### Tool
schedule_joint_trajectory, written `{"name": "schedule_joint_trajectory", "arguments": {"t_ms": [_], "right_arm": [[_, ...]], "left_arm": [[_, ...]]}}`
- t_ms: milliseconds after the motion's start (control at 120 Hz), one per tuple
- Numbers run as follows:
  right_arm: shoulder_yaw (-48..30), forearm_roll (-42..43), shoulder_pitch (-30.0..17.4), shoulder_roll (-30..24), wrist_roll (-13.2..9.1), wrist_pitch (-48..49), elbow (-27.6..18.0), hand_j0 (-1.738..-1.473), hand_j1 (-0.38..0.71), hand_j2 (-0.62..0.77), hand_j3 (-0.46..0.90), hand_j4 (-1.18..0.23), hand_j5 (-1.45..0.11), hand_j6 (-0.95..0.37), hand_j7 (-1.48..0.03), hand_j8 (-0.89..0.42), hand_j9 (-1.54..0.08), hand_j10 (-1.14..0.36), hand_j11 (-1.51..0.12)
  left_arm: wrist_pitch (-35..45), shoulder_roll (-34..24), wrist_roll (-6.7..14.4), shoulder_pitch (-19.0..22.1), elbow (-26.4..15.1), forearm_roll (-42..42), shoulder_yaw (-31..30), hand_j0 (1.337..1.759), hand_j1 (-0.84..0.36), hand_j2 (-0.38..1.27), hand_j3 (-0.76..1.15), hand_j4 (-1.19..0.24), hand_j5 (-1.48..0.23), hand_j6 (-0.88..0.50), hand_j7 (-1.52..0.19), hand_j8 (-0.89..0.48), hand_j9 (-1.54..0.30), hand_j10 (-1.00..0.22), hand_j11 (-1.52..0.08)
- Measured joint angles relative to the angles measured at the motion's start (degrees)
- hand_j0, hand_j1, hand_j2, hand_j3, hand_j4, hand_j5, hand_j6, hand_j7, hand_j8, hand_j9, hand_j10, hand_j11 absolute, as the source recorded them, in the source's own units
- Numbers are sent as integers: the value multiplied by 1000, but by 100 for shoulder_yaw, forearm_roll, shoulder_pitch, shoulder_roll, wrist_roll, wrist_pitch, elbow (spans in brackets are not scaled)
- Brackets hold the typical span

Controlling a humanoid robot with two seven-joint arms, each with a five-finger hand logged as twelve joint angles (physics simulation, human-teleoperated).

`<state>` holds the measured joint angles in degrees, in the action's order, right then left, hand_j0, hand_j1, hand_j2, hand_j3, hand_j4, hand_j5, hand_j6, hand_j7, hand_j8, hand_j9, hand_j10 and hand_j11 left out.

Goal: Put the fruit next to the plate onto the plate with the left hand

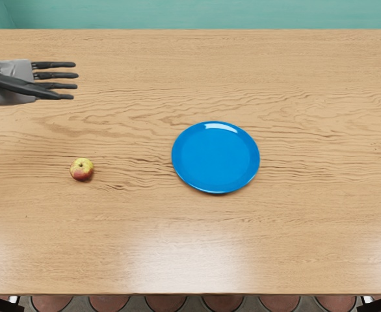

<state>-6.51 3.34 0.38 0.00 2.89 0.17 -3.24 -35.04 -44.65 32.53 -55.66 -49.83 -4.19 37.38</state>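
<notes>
- L hand [29,80] at upper left of head view, arm entering from left edge, over the far-left part of the bench [190,247].
- Hand wide open: fingers [54,75] straight, side by side, pointing right; thumb stretched out along below them. Holds nothing.
- Can't tell how high the hand is above the wood.
- Fruit = small apple [81,169], yellow w/ red blush, sitting on bare wood left of center. It's nearer the front edge than the hand & well apart from it.
- Blue plate [215,156]: round, glossy, approx mid-bench, whole face showing.
- Apple is left of plate, well apart, not touching; not on plate yet.
- Bench: light wood grain, glare patch near front edge.
- Teal wall [190,13] behind far edge; reddish floor tiles [177,304] below near edge.
</notes>
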Motion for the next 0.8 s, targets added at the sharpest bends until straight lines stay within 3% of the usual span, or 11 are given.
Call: {"name": "schedule_joint_trajectory", "arguments": {"t_ms": [183,250,433,483,567,700,800], "right_arm": [[24,3,-175,0,-26,-13,4,-1658,-303,-7,0,-39,-50,-39,-50,-39,-50,-39,-50],[30,4,-243,0,-34,-15,3,-1658,-303,-7,0,-39,-50,-39,-50,-39,-50,-39,-50],[35,5,-306,0,-42,-17,4,-1658,-303,-7,0,-39,-50,-39,-50,-39,-50,-39,-50],[35,5,-311,0,-42,-17,3,-1658,-303,-7,0,-39,-50,-39,-50,-39,-50,-39,-50],[35,5,-315,0,-43,-17,3,-1658,-303,-7,0,-39,-50,-39,-50,-39,-50,-39,-50],[35,6,-318,0,-43,-17,3,-1658,-303,-7,0,-39,-50,-39,-50,-39,-50,-39,-50],[36,6,-318,0,-43,-17,2,-1658,-303,-7,0,-39,-50,-39,-50,-39,-50,-39,-50]], "left_arm": [[0,18,3,3,-41,189,-1,1658,55,48,0,-243,-318,-242,-318,-242,-318,-242,-318],[0,-55,5,30,-233,260,-14,1658,55,48,0,-243,-318,-242,-318,-242,-318,-243,-318],[1,-409,25,109,-1400,1100,-42,1658,55,49,0,-243,-318,-243,-318,-243,-318,-243,-318],[0,-508,45,350,-1603,1447,-41,1658,56,49,0,-244,-318,-243,-318,-243,-318,-244,-318],[0,-1292,81,473,-2274,1767,-49,1658,56,49,0,-244,-318,-243,-318,-243,-318,-244,-318],[23,-1697,175,670,-3177,1990,-111,1658,56,50,0,-246,-319,-245,-319,-245,-319,-245,-319],[460,-2051,202,653,-3808,2186,-349,1658,56,50,0,-247,-319,-247,-319,-247,-319,-247,-319]]}}
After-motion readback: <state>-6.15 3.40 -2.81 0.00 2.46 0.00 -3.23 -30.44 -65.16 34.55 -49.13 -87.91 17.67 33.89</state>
